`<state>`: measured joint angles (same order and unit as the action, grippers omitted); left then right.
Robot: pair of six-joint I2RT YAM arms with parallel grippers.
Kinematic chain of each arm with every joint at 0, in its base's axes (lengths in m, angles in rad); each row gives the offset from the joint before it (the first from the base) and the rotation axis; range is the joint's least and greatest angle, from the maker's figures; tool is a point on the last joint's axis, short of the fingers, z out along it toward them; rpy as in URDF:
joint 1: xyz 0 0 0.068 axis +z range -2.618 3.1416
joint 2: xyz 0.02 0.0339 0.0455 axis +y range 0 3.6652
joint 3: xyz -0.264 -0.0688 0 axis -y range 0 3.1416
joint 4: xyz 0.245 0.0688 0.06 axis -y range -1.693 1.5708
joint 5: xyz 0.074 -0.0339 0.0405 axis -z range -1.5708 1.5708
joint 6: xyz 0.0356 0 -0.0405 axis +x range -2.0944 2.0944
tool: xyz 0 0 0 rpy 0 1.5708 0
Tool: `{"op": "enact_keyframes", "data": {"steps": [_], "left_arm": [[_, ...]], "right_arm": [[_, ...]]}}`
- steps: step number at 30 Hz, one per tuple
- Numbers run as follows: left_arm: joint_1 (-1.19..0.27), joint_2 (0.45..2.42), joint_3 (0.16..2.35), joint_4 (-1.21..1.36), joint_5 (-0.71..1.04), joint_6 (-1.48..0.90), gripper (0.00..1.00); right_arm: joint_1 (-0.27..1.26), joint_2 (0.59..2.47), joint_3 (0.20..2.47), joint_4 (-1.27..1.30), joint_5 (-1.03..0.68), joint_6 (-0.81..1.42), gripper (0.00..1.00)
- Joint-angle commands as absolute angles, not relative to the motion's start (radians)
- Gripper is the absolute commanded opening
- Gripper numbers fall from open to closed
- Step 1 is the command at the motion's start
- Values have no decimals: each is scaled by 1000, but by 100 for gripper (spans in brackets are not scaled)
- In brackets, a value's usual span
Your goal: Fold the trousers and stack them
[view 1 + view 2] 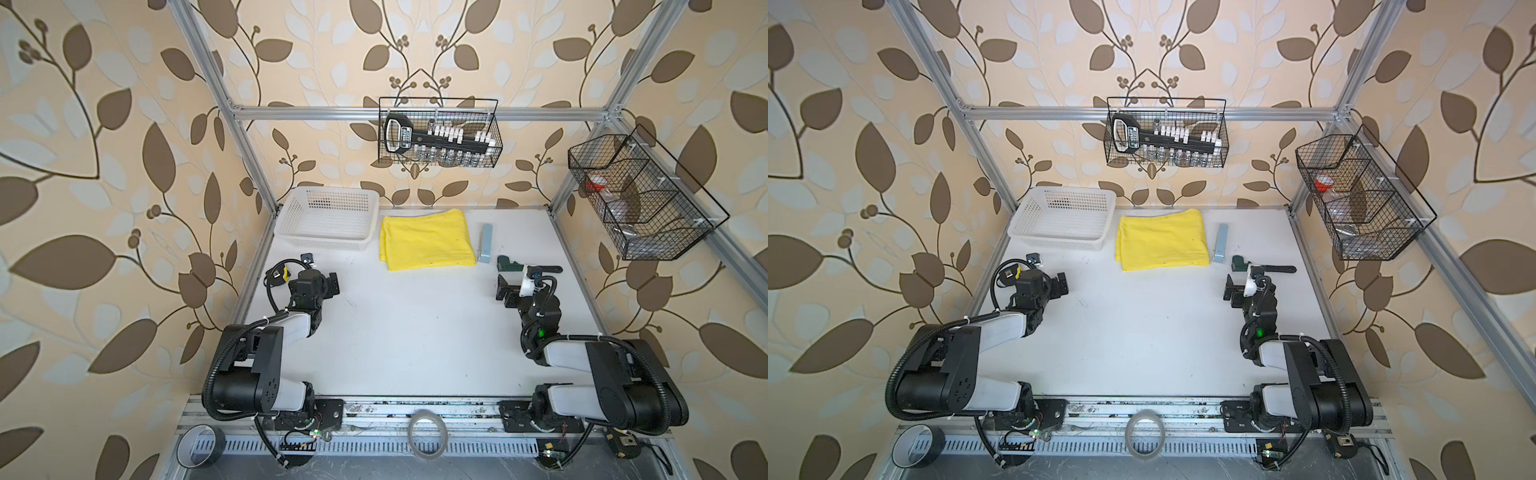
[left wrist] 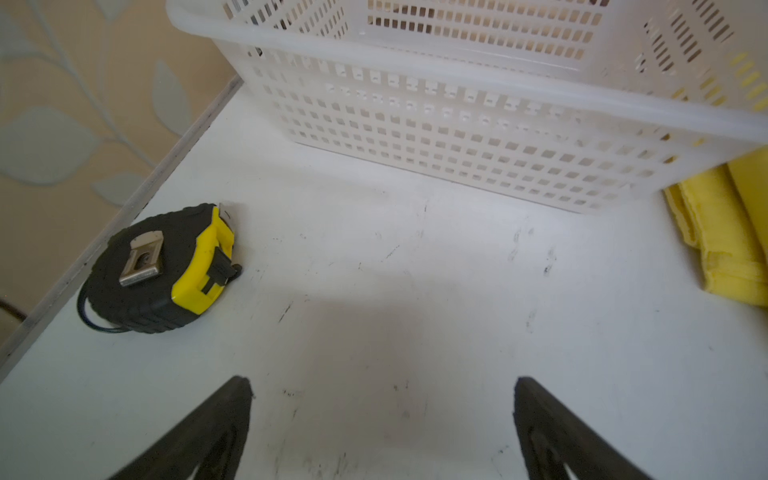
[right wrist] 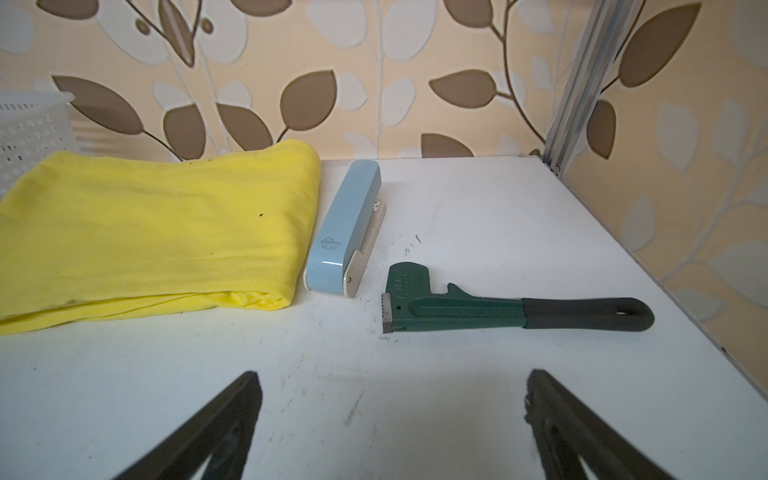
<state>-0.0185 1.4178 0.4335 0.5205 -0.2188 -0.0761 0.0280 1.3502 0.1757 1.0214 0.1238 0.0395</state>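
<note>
Lying folded — bright yellow trousers (image 1: 427,241), dark-specked, beside white basket (image 1: 324,241), left fingers (image 2: 208,432) and right fingers (image 3: 224,428) wide, empty

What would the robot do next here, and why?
Probably just pull back to rest: the trousers already lie folded flat between the white basket and the stapler, and the left gripper and right gripper are open, empty, well short of them.

A lab rig: aluminium frame (image 1: 332,112) enclosing wallpapered panels (image 1: 104,208).
</note>
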Motion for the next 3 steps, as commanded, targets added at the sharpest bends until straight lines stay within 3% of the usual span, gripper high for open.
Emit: {"op": "enact_keyframes", "data": {"steps": [1,3], "left_arm": [[-8,1425,445,598,-237,-46,99],[-7,1425,440,600,-233,-46,99]], "right_arm": [[31,1355,171,1056,130,14,100],[30,1354,169,1055,131,13,100]]}}
